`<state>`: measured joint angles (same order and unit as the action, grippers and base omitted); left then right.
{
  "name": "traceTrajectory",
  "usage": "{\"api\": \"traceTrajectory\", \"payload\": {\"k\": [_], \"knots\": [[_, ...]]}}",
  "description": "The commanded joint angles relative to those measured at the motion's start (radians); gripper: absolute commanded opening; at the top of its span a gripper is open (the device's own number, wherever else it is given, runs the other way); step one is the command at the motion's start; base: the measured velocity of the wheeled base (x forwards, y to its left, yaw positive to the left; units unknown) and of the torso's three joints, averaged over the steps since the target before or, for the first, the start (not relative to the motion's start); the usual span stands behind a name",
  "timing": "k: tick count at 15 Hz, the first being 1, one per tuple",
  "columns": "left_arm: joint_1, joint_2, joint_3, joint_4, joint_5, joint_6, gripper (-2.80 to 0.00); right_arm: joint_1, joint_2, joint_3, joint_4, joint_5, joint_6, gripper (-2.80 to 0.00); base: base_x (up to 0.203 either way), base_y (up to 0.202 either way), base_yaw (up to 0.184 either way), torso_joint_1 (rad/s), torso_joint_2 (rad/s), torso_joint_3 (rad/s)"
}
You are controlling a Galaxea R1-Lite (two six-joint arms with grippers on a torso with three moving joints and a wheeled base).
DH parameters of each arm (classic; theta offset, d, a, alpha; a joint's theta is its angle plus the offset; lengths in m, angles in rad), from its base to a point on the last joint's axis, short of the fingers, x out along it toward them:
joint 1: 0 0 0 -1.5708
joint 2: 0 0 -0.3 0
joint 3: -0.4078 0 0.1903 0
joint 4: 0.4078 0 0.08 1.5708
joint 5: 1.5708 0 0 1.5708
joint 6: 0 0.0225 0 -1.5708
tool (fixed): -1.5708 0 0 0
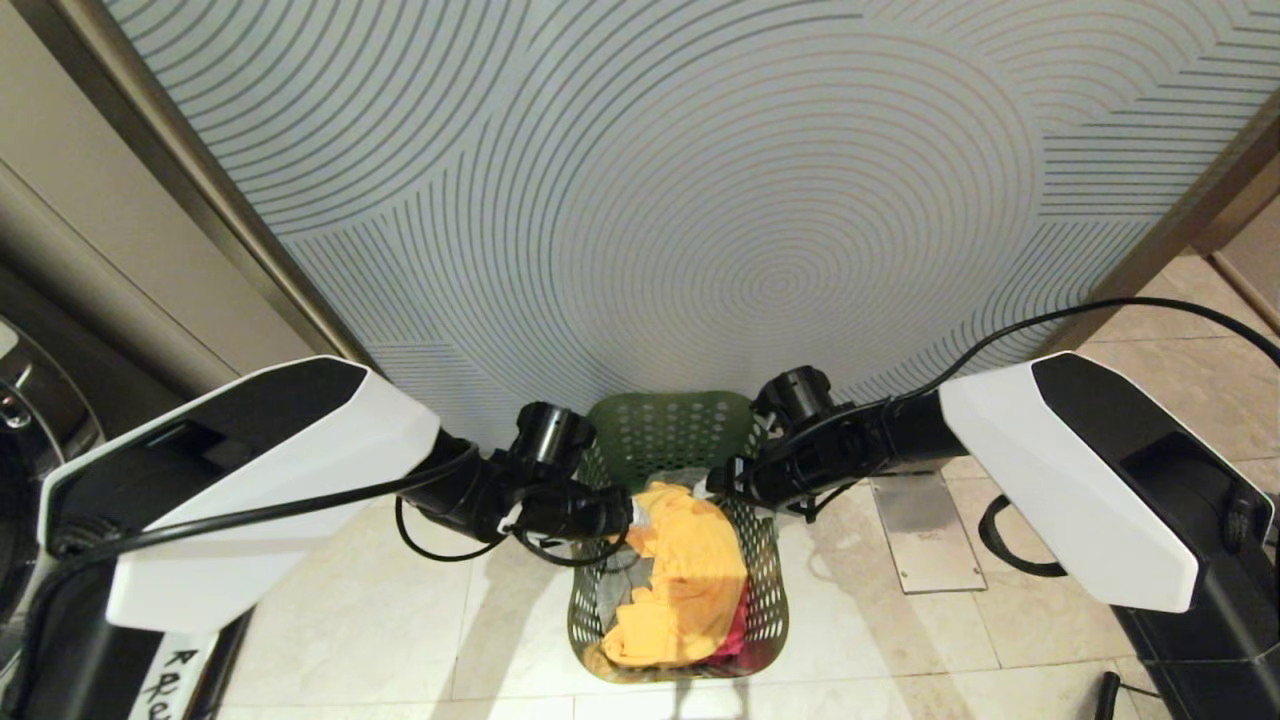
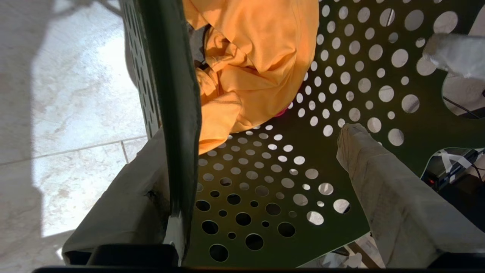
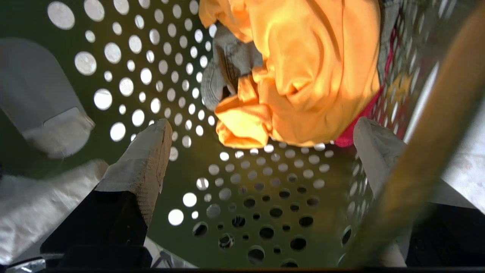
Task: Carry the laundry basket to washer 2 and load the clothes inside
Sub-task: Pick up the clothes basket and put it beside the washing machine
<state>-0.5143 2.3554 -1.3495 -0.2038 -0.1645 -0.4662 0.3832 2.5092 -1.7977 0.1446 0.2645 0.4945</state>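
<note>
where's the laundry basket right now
In the head view the laundry basket sits on the tiled floor at bottom centre, against the patterned wall panel, between the left end effector and the right end effector.

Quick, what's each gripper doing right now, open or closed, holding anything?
Left gripper: open, straddling the laundry basket rim, not clamped.
Right gripper: open, straddling the opposite rim, holding nothing.

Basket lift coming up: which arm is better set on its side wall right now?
Neither clearly: the left gripper and right gripper each straddle a side wall of the laundry basket, jaws open. It looks like a two-arm lift.
</note>
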Motion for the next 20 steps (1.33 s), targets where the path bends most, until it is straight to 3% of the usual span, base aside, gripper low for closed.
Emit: {"api": "traceTrajectory", "payload": {"k": [1,16,17,20], "knots": [[-0.007,0.016,-0.011,0.000,-0.004,-0.005,0.00,0.000,0.023,0.000,-0.012,0.001,0.003,0.00,0.000,0.000,0.000,0.000,0.00,0.000],[-0.030,0.004,-0.020,0.066,-0.001,-0.006,0.00,-0.003,0.031,-0.002,-0.059,-0.005,-0.004,0.00,0.000,0.000,0.000,0.000,0.00,0.000],[-0.032,0.005,-0.023,0.066,-0.001,-0.006,0.00,-0.003,0.033,0.000,-0.059,-0.007,-0.005,-2.80,0.000,0.000,0.000,0.000,0.00,0.000],[-0.041,-0.002,-0.028,0.094,-0.001,-0.006,0.00,-0.007,0.033,-0.003,-0.060,-0.014,-0.004,-2.80,0.000,0.000,0.000,0.000,0.00,0.000]]}}
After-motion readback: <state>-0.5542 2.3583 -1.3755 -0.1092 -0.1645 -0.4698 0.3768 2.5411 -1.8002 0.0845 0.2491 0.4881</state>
